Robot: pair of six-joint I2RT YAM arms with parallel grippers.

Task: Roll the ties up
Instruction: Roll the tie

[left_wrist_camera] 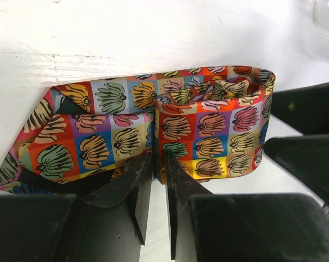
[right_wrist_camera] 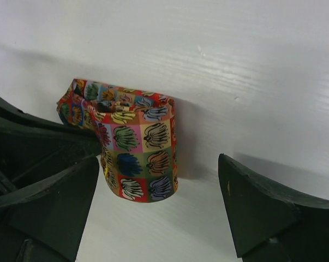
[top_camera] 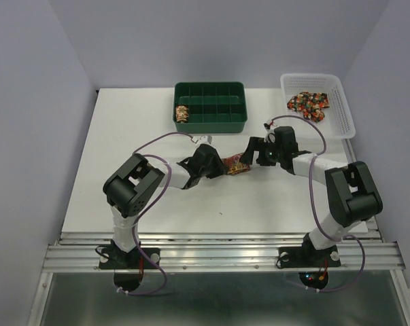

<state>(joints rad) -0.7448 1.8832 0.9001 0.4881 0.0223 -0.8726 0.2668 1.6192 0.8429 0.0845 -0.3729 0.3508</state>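
Note:
A partly rolled tie (top_camera: 236, 164) with a red, orange and gold patchwork print stands on edge on the white table (top_camera: 137, 136), between my two grippers. My left gripper (top_camera: 218, 165) is shut on a fold of it; in the left wrist view the jaws (left_wrist_camera: 157, 159) pinch the fabric where the roll (left_wrist_camera: 208, 131) meets the loose tail (left_wrist_camera: 82, 142). My right gripper (top_camera: 251, 151) is open, and the roll (right_wrist_camera: 142, 158) stands between its spread fingers (right_wrist_camera: 251, 207), closer to the left one. A finished tie roll (top_camera: 183, 113) sits in the green tray (top_camera: 211, 122).
The green divided tray stands at the back centre. A white basket (top_camera: 342, 112) at the back right holds several loose ties (top_camera: 309, 103). Purple cables loop over both arms.

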